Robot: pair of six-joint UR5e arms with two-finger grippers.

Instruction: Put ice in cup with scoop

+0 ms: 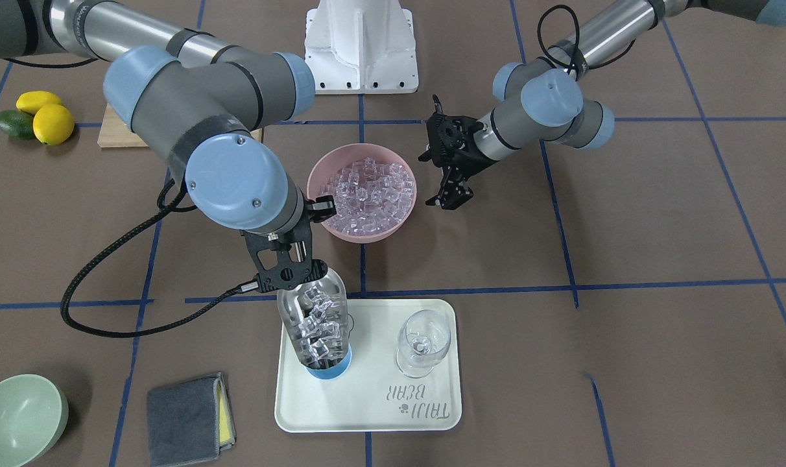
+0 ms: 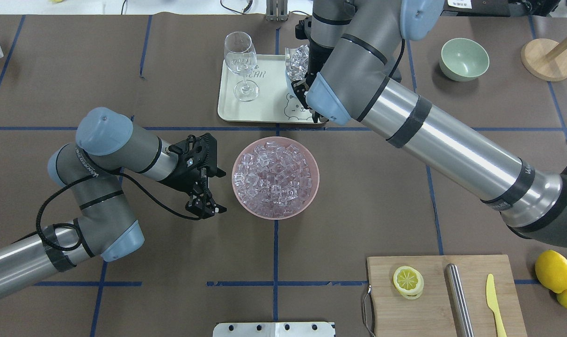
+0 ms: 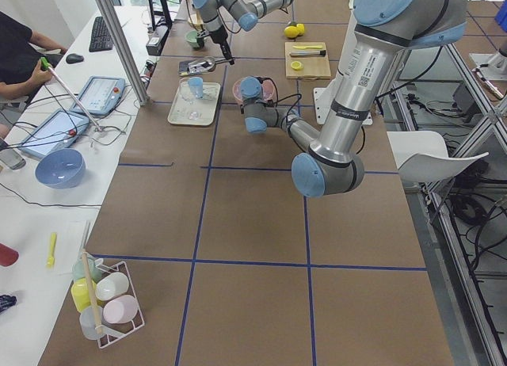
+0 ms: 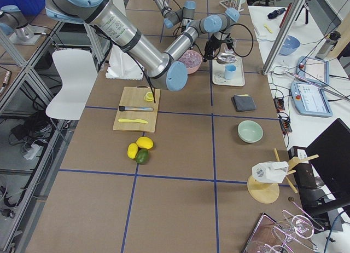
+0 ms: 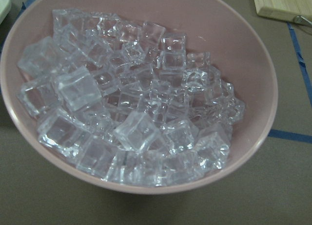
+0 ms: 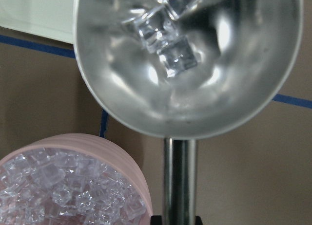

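The right gripper (image 1: 293, 269) has its fingers clamped on the thin handle of the scoop (image 1: 315, 305). The scoop's trough is held over the cup (image 1: 330, 371) on the tray (image 1: 367, 412), with ice (image 1: 316, 327) piled inside. The left gripper (image 1: 450, 198) hangs beside the pink bowl (image 1: 315, 185) of cubes, its fingers seemingly apart and empty.

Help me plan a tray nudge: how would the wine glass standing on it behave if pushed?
Probably tips easily: the wine glass stands on a thin stem over a small foot. It looks like thin clear glass, so likely fragile. The tray looks smooth, so it may also slide.
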